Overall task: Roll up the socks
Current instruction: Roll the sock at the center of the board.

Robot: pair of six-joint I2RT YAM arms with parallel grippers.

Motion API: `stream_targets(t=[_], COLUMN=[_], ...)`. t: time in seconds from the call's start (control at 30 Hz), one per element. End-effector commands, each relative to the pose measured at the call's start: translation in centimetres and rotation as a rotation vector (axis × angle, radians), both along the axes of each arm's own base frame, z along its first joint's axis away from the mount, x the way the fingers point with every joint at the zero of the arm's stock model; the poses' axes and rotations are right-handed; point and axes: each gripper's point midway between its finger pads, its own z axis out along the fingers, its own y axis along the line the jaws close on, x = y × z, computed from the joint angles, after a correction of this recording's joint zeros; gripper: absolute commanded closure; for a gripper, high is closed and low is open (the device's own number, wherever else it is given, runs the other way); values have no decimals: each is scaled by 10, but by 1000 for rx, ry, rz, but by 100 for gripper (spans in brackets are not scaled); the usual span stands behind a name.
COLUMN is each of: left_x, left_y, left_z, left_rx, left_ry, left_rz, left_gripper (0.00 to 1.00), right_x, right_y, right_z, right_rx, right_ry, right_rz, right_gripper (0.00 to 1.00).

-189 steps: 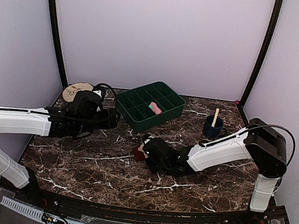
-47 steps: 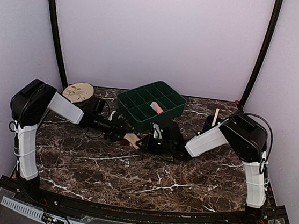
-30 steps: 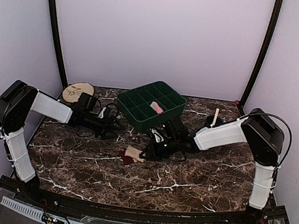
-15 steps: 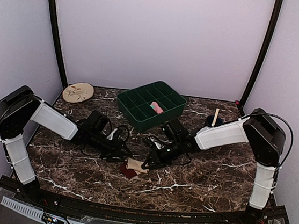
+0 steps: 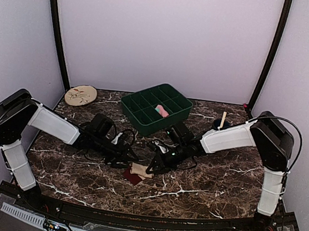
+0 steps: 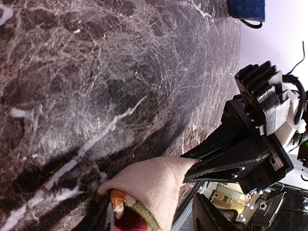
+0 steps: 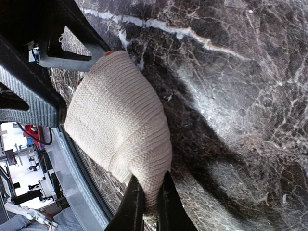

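On the marble table (image 5: 208,183), the green tray (image 5: 132,118) held the pink sock (image 5: 160,111), well apart from the work. The beige sock (image 5: 139,172) lay front-centre. The right gripper (image 7: 150,199) was clenched on its edge and the left gripper (image 6: 151,211) straddled it, grip unclear. Rolling seemed barely begun; next, the fabric needed turning over itself.

Green tray (image 5: 143,117); blue mug (image 5: 218,132); round disc (image 5: 81,95).

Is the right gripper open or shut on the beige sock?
Shut: the right gripper has its fingers pinched on the beige sock's edge.
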Motion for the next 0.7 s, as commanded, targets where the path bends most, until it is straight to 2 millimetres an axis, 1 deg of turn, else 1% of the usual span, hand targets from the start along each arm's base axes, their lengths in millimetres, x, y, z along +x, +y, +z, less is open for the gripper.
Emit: stream_targets(t=[0.0, 0.13, 0.23, 0.5, 0.67], left_x=[-8, -15, -16, -22, -25], left_y=[1, 10, 13, 5, 2], left_z=[19, 22, 27, 44, 38], left_rx=[19, 63, 61, -10, -21], left_ry=[-15, -16, -21, 2, 36], left_rz=[-61, -95, -97, -149, -150], left_gripper=[42, 40, 35, 31, 31], right_x=[5, 5, 5, 7, 7], right_y=[4, 1, 1, 3, 4], right_z=[4, 4, 4, 5, 7], right_rx=[21, 18, 20, 24, 30], right_ry=[-9, -9, -7, -5, -5], right_rz=[13, 15, 17, 23, 24], right_gripper=[100, 100, 100, 100, 100])
